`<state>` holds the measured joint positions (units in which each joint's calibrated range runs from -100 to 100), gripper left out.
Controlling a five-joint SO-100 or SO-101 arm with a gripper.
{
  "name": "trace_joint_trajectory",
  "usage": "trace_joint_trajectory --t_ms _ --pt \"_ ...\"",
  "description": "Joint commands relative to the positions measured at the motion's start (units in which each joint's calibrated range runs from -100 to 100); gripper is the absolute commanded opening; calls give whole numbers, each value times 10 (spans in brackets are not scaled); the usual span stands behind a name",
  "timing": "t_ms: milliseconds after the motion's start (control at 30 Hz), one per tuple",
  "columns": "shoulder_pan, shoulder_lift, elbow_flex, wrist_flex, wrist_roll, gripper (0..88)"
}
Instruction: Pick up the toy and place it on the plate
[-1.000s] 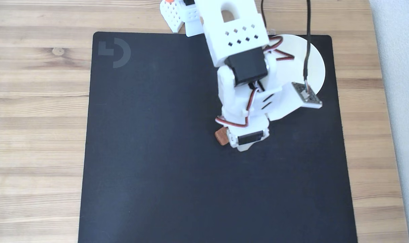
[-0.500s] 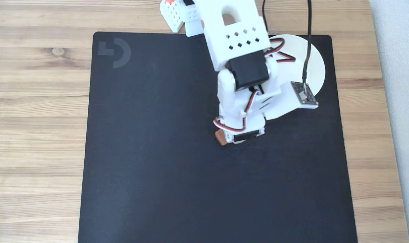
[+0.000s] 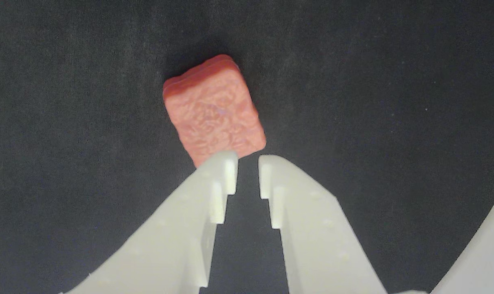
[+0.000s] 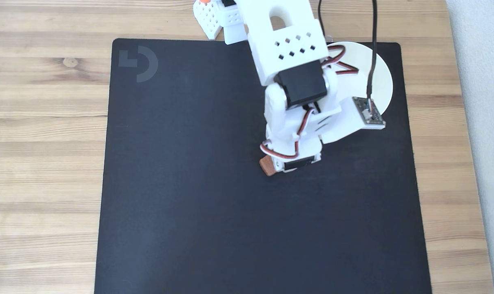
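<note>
So the small reddish-brown textured square toy [image 3: 214,110] is seen flat on the black mat [image 3: 393,81], at 11 o'clock off the white gripper [image 3: 248,169], whose jaws are nearly closed, gripping nothing, probably not yet lined up.

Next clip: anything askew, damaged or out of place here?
Nothing damaged. In the wrist view the toy lies askew on the dark mat, just beyond the end effector, whose fingertips stand only slightly apart, narrower than the toy.
</note>
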<state>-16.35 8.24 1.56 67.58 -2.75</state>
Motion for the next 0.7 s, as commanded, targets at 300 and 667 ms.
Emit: trace_joint_trajectory --t_ms 300,667 --pt "8 -2 -25 78 4 389" --pt "8 -2 -25 79 5 386"
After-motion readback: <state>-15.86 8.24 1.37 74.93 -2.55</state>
